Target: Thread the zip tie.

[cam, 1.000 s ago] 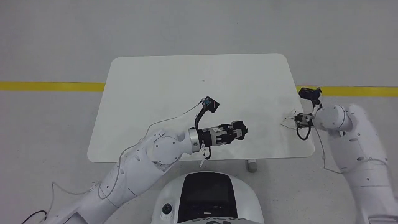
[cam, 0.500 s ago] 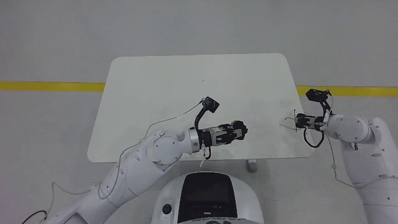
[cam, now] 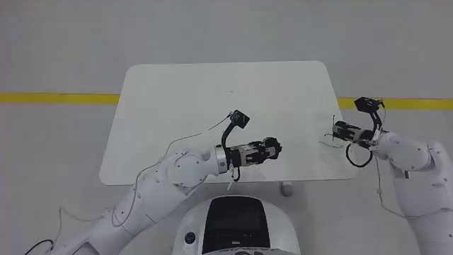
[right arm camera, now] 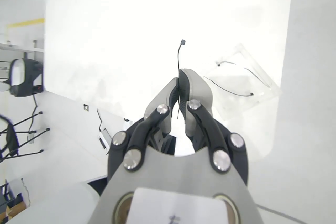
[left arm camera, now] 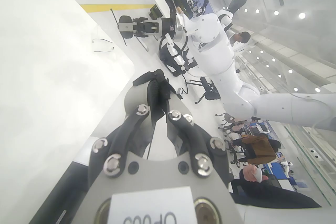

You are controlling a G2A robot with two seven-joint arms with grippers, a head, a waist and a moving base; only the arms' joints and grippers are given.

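Zip tie (right arm camera: 178,57), black, is at the 3 o'clock edge of the table (cam: 212,106), clamped in the right gripper (right arm camera: 179,83).

At about 5 o'clock over the table, near the front edge, is the left gripper (left arm camera: 157,83), aimed toward 3 o'clock. Its pads are pressed together. A thin dark strand (left arm camera: 150,142) runs back from them between the finger links; I cannot tell what it is.

Further right, at about 4 o'clock and close to the right edge, a clear tray (right arm camera: 260,70) lies flat on the table. Several loose black ties (right arm camera: 231,88) lie in it, curved, apart from one another.

The right gripper is at 3 o'clock, above the table's right edge and just beside the tray. It is aimed roughly toward 9 o'clock and is well apart from the left gripper. Its jaws pinch the zip tie by the strap. The square head end sticks out beyond the fingertips, and a short length of tail shows behind the pads. In the left wrist view the strap stands steeply across the fingertips. Whether its lower end touches the tray I cannot tell.
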